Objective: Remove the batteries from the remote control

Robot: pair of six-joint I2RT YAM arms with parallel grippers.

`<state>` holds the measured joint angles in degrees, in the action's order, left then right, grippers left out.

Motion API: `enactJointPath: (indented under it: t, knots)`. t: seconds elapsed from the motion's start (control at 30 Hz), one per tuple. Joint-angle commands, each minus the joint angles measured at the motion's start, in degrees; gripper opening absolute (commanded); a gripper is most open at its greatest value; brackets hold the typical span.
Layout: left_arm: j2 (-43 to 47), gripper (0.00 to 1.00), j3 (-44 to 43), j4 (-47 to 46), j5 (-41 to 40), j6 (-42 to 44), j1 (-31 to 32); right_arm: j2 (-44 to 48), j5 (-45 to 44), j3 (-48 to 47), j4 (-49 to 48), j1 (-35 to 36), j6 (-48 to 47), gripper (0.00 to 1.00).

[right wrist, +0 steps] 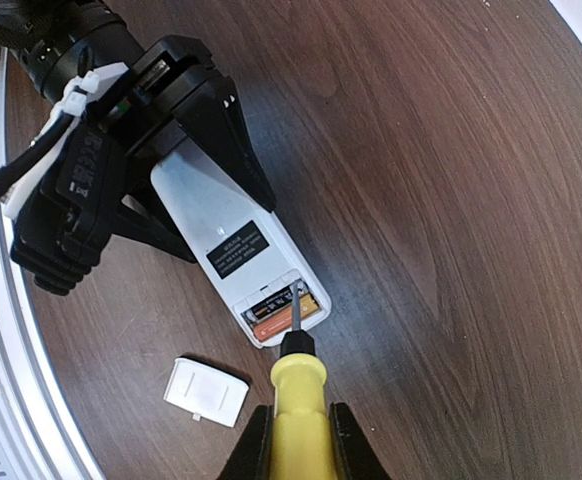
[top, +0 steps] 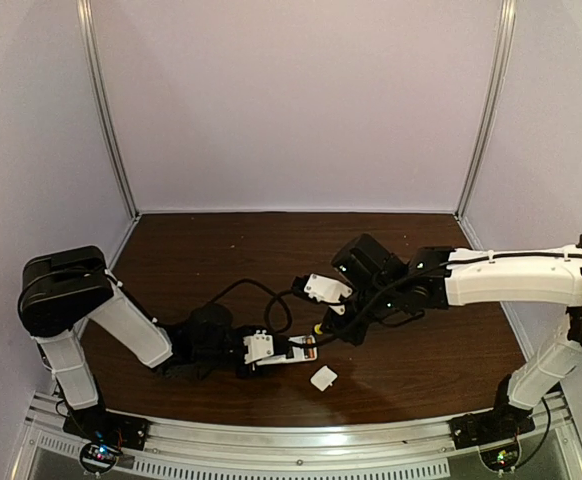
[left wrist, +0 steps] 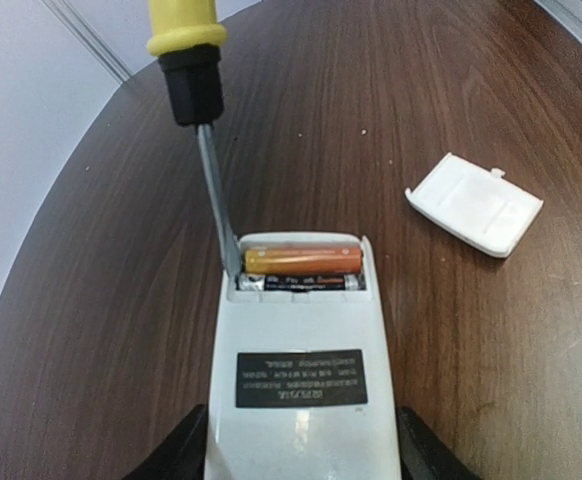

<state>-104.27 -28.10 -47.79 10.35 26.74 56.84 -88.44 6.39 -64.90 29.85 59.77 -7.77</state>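
The remote control (left wrist: 301, 330) lies white back up with its compartment open. Two batteries lie side by side in it, an orange one (left wrist: 301, 260) and a dark one (left wrist: 301, 283). My left gripper (left wrist: 301, 440) is shut on the remote's sides near the end away from the compartment. My right gripper (right wrist: 298, 415) is shut on a yellow-handled screwdriver (right wrist: 299, 400). The screwdriver's shaft (left wrist: 216, 200) reaches into the left end of the compartment, its tip at the end of the dark battery. From above, the remote (top: 296, 350) sits between both grippers near the table's front.
The small white cover (left wrist: 474, 203) lies loose on the dark wooden table, right of the remote; from above the cover (top: 323, 378) is near the front edge. A black cable (top: 261, 295) loops behind the left gripper. A metal rail (top: 271, 435) runs along the front.
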Motion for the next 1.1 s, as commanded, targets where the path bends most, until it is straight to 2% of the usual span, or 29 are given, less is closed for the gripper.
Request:
enactJointPath:
  t: [0.0, 0.8, 1.07]
  knots:
    - [-0.8, 0.00, -1.6, 1.2, 1.1, 0.9, 0.1, -0.6, -3.0, -1.8, 1.4, 0.3, -0.7, 0.00]
    - [-1.0, 0.00, -2.0, 2.2, 1.0, 1.2, 0.1, -1.4, -5.2, -2.5, 4.8, 0.3, -1.1, 0.00]
    - [-1.0, 0.00, -2.2, 2.9, 2.0, 1.5, 0.1, -1.9, -8.3, -3.3, 6.8, 1.3, -5.1, 0.00]
